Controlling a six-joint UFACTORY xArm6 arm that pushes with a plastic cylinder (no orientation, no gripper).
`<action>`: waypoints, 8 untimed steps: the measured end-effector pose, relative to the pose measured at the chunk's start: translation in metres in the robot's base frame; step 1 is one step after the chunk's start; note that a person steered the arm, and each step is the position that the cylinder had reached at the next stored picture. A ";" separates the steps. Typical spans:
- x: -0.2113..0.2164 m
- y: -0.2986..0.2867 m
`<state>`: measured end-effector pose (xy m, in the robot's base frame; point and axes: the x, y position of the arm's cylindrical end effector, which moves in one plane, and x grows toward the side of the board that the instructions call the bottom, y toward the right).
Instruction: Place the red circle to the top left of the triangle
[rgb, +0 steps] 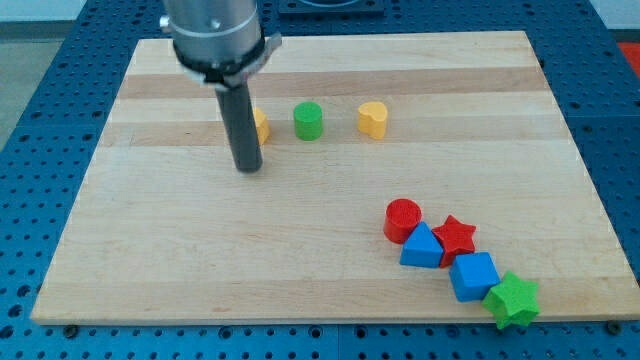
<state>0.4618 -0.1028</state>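
Note:
The red circle (403, 220) is a short red cylinder at the view's lower right. It touches the upper left of the blue triangle (422, 247). My tip (248, 168) moves over the board left of centre, far to the left of and above both blocks. It touches no block. A yellow block (260, 125) sits just behind the rod, partly hidden by it.
A green cylinder (308, 121) and a yellow heart (373, 118) stand in a row near the view's top. A red star (456, 236), a blue block (473, 276) and a green star (514, 299) trail from the triangle toward the lower right edge of the wooden board (150, 250).

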 end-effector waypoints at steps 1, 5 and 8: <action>0.069 0.005; 0.156 0.107; 0.137 0.143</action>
<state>0.5985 0.0398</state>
